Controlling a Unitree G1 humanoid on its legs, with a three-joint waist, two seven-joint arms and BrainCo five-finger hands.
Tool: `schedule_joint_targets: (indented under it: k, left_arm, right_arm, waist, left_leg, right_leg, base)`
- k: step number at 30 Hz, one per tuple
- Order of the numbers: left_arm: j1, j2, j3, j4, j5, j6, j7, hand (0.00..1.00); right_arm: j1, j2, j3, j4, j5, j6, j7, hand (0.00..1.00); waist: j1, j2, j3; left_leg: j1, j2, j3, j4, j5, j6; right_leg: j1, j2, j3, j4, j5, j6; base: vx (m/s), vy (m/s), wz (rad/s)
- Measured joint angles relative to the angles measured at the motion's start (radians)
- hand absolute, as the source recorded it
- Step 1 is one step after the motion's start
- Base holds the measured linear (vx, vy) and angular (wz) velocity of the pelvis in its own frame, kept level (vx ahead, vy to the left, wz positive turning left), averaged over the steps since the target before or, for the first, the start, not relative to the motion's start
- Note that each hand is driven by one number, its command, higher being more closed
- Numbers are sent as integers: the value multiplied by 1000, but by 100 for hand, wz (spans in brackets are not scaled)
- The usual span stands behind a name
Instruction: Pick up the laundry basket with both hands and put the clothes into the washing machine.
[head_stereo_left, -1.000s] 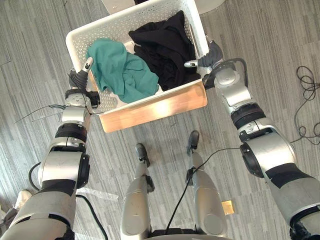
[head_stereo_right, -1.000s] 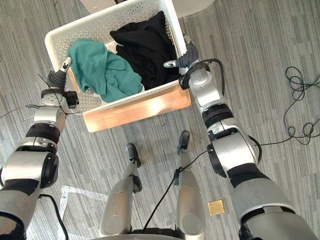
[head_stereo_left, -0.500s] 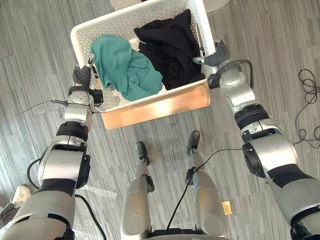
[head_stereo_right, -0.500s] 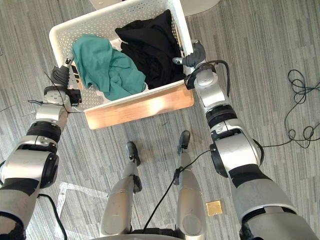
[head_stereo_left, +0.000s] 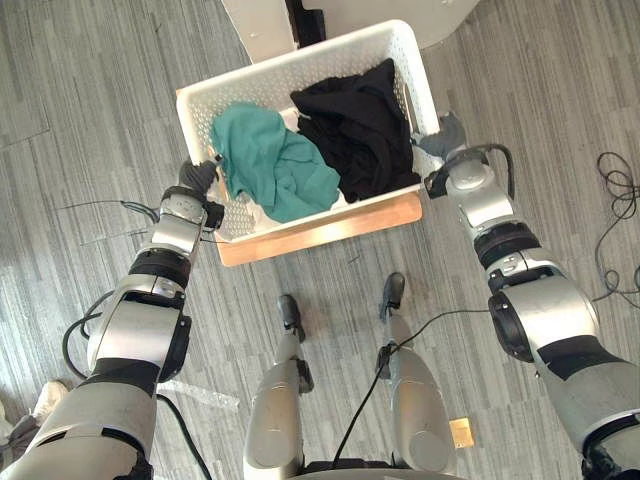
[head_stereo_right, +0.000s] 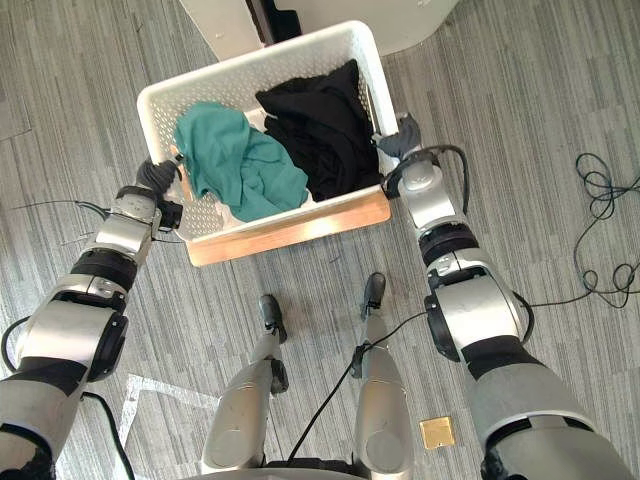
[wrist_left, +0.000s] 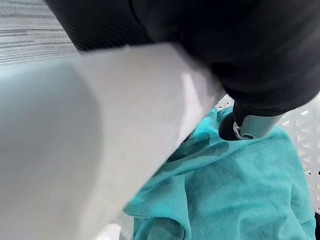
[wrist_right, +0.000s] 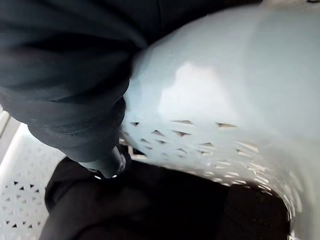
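Observation:
The white perforated laundry basket (head_stereo_left: 300, 55) rests on a low wooden board (head_stereo_left: 330, 228) in front of me. A teal garment (head_stereo_left: 275, 165) lies in its left half and a black garment (head_stereo_left: 360, 135) in its right half. My left hand (head_stereo_left: 195, 178) is curled over the basket's left rim (wrist_left: 100, 125), with its thumb (wrist_left: 250, 127) inside above the teal garment (wrist_left: 240, 190). My right hand (head_stereo_left: 447, 135) grips the right rim (wrist_right: 225, 90), its thumb (wrist_right: 107, 165) inside over the black garment (wrist_right: 150, 205).
A white appliance (head_stereo_right: 400, 15) with a dark part (head_stereo_left: 305, 20) stands just beyond the basket's far side. Grey plank flooring (head_stereo_left: 90, 90) spreads out on both sides.
Both hands have gone from straight fingers beside the basket to curled round its side rims. The whole picture has shifted, bringing more of the white appliance into view.

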Motion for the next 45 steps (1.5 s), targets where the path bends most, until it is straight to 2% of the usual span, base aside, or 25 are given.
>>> schedule_joint_targets:
  k: [6, 8, 11, 15, 18, 19, 24, 27, 28, 30, 31, 32, 33, 34, 35, 36, 37, 38, 39, 40, 41, 42, 43, 45]
  left_arm:
    - [102, -2, 3, -7, 29, 8, -84, 100]
    - [179, -2, 35, -50, 31, -1, -102, 100]
    - [307, -2, 38, -134, 43, -9, -104, 100]
    - [643, -45, 99, -404, 11, -29, -115, 100]
    - [811, -77, 113, -547, -43, -37, -146, 100]
    - [879, -105, 114, -612, -77, -44, -147, 100]
    - [1021, -235, 116, -834, -162, -71, -156, 100]
    - [1056, -286, 115, -908, -180, -93, -170, 100]
    - [1057, -309, 115, -912, -180, -96, -172, 100]
    - [1060, -354, 110, -909, -180, -100, -171, 100]
    - [1065, -374, 105, -908, -180, -100, -171, 100]
    - [1079, -386, 103, -905, -180, -100, -171, 100]
    - [1106, -396, 103, -905, -180, -100, -170, 100]
    - [1112, -400, 102, -905, -180, -100, -170, 100]
    - [1130, -412, 102, -905, -190, -100, -167, 100]
    - [1143, -418, 102, -905, -194, -101, -166, 100]
    - [1151, -421, 102, -905, -198, -102, -166, 100]
    - [1171, -432, 102, -907, -201, -107, -162, 100]
    - [1191, -437, 102, -913, -204, -109, -156, 100]
    - [1216, -438, 106, -946, -217, -112, -136, 100]
    - [1230, -438, 109, -963, -218, -114, -129, 100]
    - [1255, -432, 112, -1002, -220, -116, -121, 100]
    - [1274, -427, 113, -1030, -223, -128, -119, 100]
    - [1278, -395, 112, -1035, -234, -135, -117, 100]
  right_arm:
    - [137, 34, -6, -7, 0, 3, 26, 100]
    - [210, 37, 17, -36, -1, 20, 53, 100]
    - [327, 36, 42, -108, -1, 32, 79, 100]
    - [644, 19, 26, -360, 0, 55, 134, 100]
    - [796, -2, -34, -498, 1, 61, 179, 100]
    - [869, -7, -81, -578, 1, 60, 190, 100]
    - [1044, -8, -289, -782, 48, 3, 208, 100]
    - [1103, -2, -368, -869, 79, -46, 208, 100]
    - [1125, 12, -402, -901, 79, -60, 208, 100]
    - [1157, 45, -456, -918, 79, -85, 206, 100]
    - [1176, 54, -474, -921, 79, -90, 204, 100]
    - [1194, 60, -478, -921, 79, -90, 203, 100]
    - [1214, 62, -478, -928, 78, -90, 204, 100]
    - [1215, 62, -478, -929, 77, -90, 204, 100]
    - [1223, 63, -477, -928, 76, -90, 204, 100]
    - [1232, 63, -477, -929, 76, -90, 204, 100]
    - [1238, 64, -476, -930, 76, -90, 204, 100]
    - [1246, 64, -470, -942, 75, -89, 203, 100]
    - [1253, 65, -461, -955, 75, -88, 196, 100]
    - [1253, 64, -438, -969, 73, -88, 188, 100]
    - [1253, 63, -431, -978, 73, -88, 187, 100]
    - [1253, 64, -417, -1000, 73, -88, 186, 100]
    - [1258, 67, -409, -1025, 73, -89, 184, 100]
    - [1311, 101, -396, -1085, 70, -88, 168, 100]
  waist:
    - [-11, 3, -1]
    - [-22, 11, -9]
    - [-25, 29, -45]
    - [-27, 67, -120]
    - [-27, 70, -167]
    - [-26, 70, -201]
    - [-37, 62, -276]
    - [-67, 62, -297]
    - [-81, 60, -310]
    - [-87, 60, -310]
    - [-89, 62, -311]
    - [-87, 57, -310]
    - [-85, 49, -309]
    - [-84, 50, -309]
    - [-81, 55, -308]
    - [-82, 59, -308]
    - [-82, 58, -306]
    - [-77, 61, -303]
    - [-74, 65, -304]
    - [-62, 65, -304]
    - [-50, 65, -304]
    - [-25, 68, -306]
    - [-24, 88, -318]
    - [-31, 38, -336]
  left_leg:
    - [85, 3, -3, -1, -2, 0]
    - [118, 3, -15, -1, -4, 0]
    - [137, 5, -24, -2, -11, -2]
    - [189, 12, -25, -3, -37, -12]
    - [220, 20, -24, -3, -53, -20]
    - [223, 24, -24, -4, -57, -22]
    - [284, 40, -8, -21, -75, -31]
    - [311, 55, 1, -15, -92, -37]
    - [308, 64, 1, 11, -102, -37]
    - [296, 96, 1, 117, -162, -38]
    - [286, 118, 3, 187, -197, -27]
    - [267, 143, 9, 299, -226, 4]
    - [203, 169, -10, 497, -238, 67]
    - [190, 175, -18, 535, -235, 83]
    - [144, 184, -80, 670, -207, 127]
    - [119, 183, -132, 757, -162, 144]
    - [108, 181, -157, 796, -145, 142]
    - [94, 154, -218, 848, -203, 113]
    - [106, 102, -263, 840, -274, 96]
    - [126, 9, -349, 788, -367, 76]
    - [136, -32, -398, 745, -398, 67]
    - [156, -94, -474, 631, -427, 70]
    - [162, -107, -505, 531, -441, 104]
    - [174, -103, -423, 491, -440, 108]
  right_leg:
    - [88, 1, -7, 1, -16, -13]
    - [130, 0, -22, 1, -25, -13]
    - [154, 0, -32, 2, -42, -15]
    - [214, 6, -48, -2, -62, -3]
    - [247, 13, -48, -5, -74, 4]
    - [250, 17, -48, -5, -81, 5]
    - [300, 39, -35, -26, -93, 7]
    - [320, 52, -28, -19, -112, 8]
    - [327, 58, -28, -15, -122, 4]
    - [343, 72, -22, 18, -154, -6]
    - [348, 82, -17, 44, -177, -12]
    - [350, 90, 6, 83, -210, -22]
    - [352, 94, 34, 114, -233, -35]
    - [353, 96, 39, 120, -236, -37]
    - [359, 106, 73, 138, -249, -44]
    - [367, 117, 108, 145, -256, -51]
    - [372, 124, 137, 145, -260, -58]
    - [375, 136, 182, 157, -267, -70]
    - [370, 147, 224, 170, -267, -77]
    - [357, 166, 294, 186, -267, -81]
    - [349, 178, 330, 193, -267, -81]
    - [328, 210, 397, 207, -268, -80]
    - [311, 245, 437, 223, -271, -72]
    - [301, 232, 479, 212, -267, -47]
  base:
    - [-2, 5, 2]
    - [-7, 16, 16]
    - [7, 15, 12]
    - [69, 17, 4]
    - [95, 16, 0]
    - [89, 6, -2]
    - [69, 2, -12]
    - [58, -11, -11]
    - [62, -19, -11]
    - [69, -33, -13]
    - [63, -51, -30]
    - [54, -115, -56]
    - [30, -90, -58]
    - [11, -117, -75]
    - [49, -60, -80]
    - [70, -67, -91]
    - [132, 20, -100]
    - [106, 52, -104]
    - [110, 112, -155]
    - [46, 103, -153]
    - [19, 155, -195]
    - [-35, 187, -185]
    - [-45, 231, -174]
    - [32, 202, -94]
